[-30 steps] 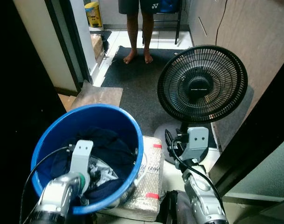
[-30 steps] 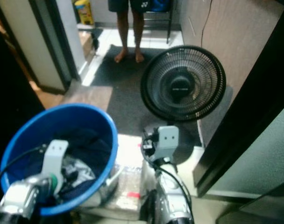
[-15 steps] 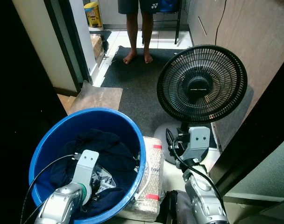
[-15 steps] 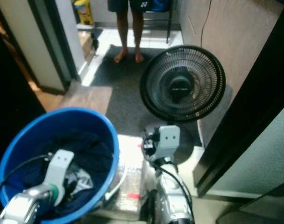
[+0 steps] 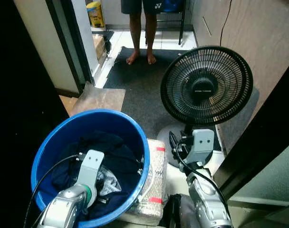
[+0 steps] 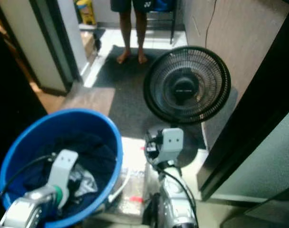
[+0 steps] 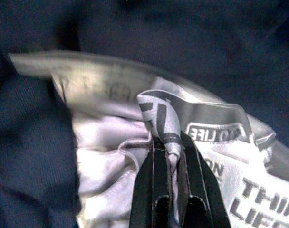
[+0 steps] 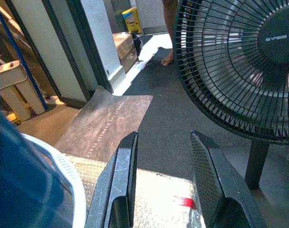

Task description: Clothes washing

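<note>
— What sort of place is shown?

— A home is indicated, likely a narrow passage by a doorway. A blue plastic tub (image 5: 135, 137) filled with dark clothes (image 5: 116, 154) is seen at the lower left of the frame, and a black pedestal fan (image 5: 206, 85) is set at centre right.

— What else supports this?

— A dark floor mat (image 5: 139, 80) is laid at the upper centre, where a barefoot person (image 5: 139, 28) is seen standing; tiled floor (image 5: 166, 39) is visible beyond.
</note>
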`<state>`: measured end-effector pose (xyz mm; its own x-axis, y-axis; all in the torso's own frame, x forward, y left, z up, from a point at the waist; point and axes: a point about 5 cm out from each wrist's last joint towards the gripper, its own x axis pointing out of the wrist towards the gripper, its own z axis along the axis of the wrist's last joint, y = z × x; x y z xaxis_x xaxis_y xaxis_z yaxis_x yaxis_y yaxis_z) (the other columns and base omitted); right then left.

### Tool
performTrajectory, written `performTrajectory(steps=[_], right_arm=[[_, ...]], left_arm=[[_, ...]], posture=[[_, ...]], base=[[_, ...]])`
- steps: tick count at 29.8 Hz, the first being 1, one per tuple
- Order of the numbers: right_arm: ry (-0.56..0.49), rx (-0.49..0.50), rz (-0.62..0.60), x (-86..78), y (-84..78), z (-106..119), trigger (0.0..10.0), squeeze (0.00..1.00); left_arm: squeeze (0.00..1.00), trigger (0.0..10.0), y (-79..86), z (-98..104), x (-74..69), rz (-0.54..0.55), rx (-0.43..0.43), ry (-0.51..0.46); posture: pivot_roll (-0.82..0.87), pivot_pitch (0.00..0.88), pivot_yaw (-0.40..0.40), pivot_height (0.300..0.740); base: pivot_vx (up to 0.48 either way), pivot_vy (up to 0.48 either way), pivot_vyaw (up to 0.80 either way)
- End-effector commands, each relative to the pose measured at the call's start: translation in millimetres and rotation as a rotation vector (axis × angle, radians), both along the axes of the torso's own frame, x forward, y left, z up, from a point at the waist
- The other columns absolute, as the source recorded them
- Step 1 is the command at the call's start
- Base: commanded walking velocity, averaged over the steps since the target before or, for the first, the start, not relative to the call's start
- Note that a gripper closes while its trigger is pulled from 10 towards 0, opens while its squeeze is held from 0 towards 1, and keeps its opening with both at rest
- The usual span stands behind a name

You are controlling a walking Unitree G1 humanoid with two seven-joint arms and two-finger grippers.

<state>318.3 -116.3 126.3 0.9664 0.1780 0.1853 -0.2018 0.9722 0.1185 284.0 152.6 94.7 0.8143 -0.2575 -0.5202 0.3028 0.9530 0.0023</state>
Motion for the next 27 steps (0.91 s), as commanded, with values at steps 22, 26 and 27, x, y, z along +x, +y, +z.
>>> performTrajectory(steps=[22,26,27], right_arm=[[-0.115,0.03,0.039,2.8,3.8,30.9,10.0,0.0],[-0.178,0.036,0.034,-1.2,6.0,46.2,10.0,0.0],[-0.18,0.037,0.03,-1.4,5.8,46.9,10.0,0.0]], left_arm=[[0.0,10.0,-35.8,150.0,17.0,-0.063,-0.134,-0.833],[0.0,10.0,-31.6,137.1,17.3,-0.063,-0.146,-0.766],[0.0,10.0,-31.1,136.2,17.0,-0.064,-0.156,-0.759]], posture=[[-0.05,0.072,0.031,0.43],[-0.11,0.068,0.062,0.43],[-0.11,0.068,0.062,0.43]], base=[[0.0,0.0,0.0],[0.0,0.0,0.0],[0.0,0.0,0.0]])
